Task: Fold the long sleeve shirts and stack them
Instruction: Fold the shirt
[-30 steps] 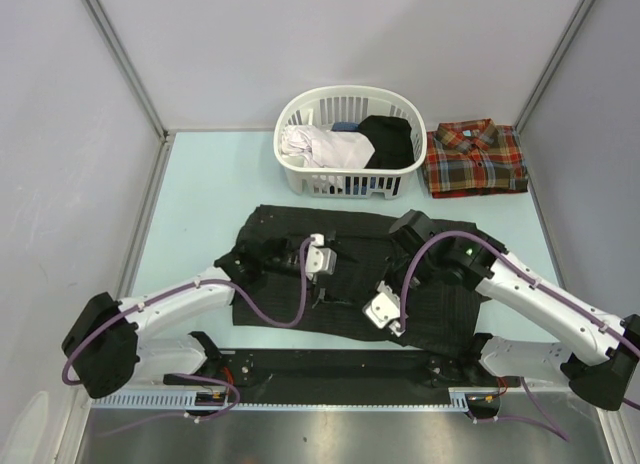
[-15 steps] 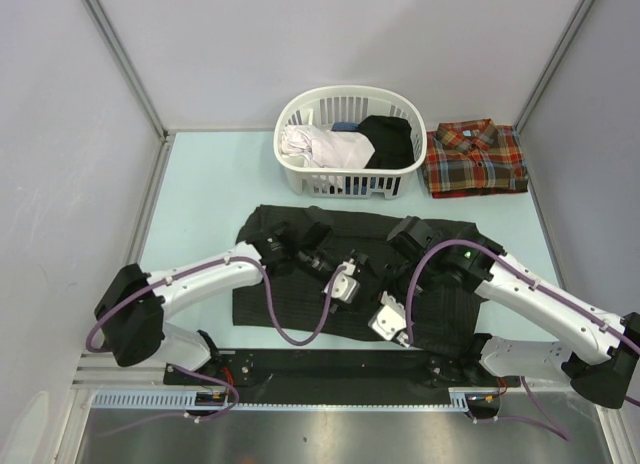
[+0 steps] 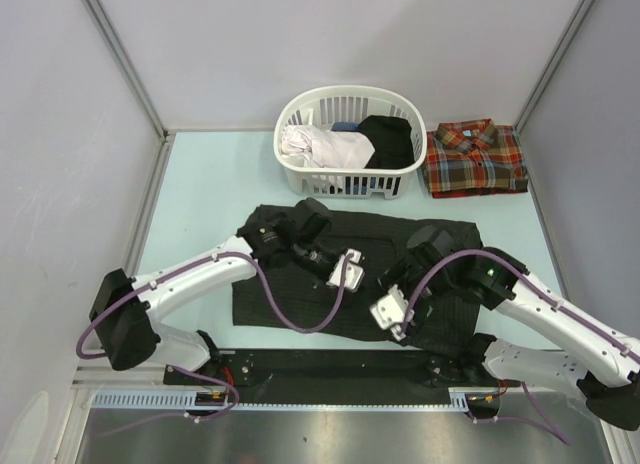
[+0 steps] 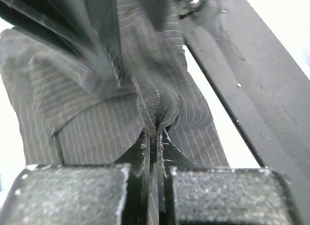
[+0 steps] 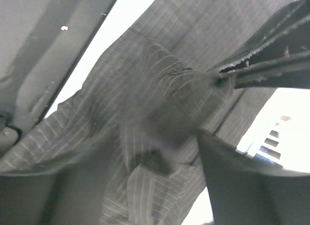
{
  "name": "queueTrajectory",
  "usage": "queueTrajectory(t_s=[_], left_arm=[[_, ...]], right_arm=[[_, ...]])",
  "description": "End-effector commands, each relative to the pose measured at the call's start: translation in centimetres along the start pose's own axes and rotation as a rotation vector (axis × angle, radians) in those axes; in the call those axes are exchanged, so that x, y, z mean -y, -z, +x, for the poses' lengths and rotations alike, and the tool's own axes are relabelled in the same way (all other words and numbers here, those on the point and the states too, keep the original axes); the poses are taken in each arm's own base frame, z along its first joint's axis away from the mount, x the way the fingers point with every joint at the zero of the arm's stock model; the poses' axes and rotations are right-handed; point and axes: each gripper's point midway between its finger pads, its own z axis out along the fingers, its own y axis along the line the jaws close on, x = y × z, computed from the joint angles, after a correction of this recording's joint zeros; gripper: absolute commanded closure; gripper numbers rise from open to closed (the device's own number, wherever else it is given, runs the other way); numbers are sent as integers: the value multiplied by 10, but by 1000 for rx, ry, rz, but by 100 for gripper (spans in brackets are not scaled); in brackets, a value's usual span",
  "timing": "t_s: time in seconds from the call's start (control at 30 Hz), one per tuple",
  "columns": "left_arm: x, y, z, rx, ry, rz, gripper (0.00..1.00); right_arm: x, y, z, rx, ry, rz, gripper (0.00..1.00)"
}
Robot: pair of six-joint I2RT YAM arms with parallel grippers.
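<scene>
**Handover of a pinch over the dark shirt.** I am working on the pinstriped shirt (image 3: 290, 294), which is lying spread across the lower centre of the overhead view, on the table (image 3: 200, 194) just above the arm bases. I am clamping the left gripper (image 4: 154, 140) on a raised ridge of its cloth. In the left wrist view the fabric is bunching into a narrow crest right between the closed fingers. I judge that this ridge is serving as the handle for drawing one part of the shirt over the rest. I am keeping the right gripper (image 5: 131, 162) just beside that pinch with its fingers standing apart. The cloth is lying loose between them, not squeezed, and they are gripping nothing. The plaid shirt (image 3: 476, 159) is already sitting folded at the upper right, beside the laundry basket (image 3: 300, 119). I am treating it as the base of the stack, so the dark shirt's fold is not yet finished.
</scene>
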Motion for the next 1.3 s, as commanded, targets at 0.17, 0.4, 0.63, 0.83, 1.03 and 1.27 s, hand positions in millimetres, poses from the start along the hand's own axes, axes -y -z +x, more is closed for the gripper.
queueTrajectory(t_s=[0.17,0.4,0.63,0.83,1.03,1.27], left_arm=[[-26,13,-24,-30,175,-72,100],[-21,17,-24,-40,112,-84,100],[-18,20,-18,-32,100,-125,100],[-15,24,-26,16,28,-138,100],[-25,22,-28,12,67,-139,100],[-36,24,-29,6,108,-179,100]], right_arm=[[62,14,-7,77,-468,276,16],[84,20,-5,156,-553,414,16],[91,46,4,223,-621,613,18],[87,57,17,227,-566,746,11],[101,50,-8,350,-643,631,12],[100,22,-16,393,-712,492,23]])
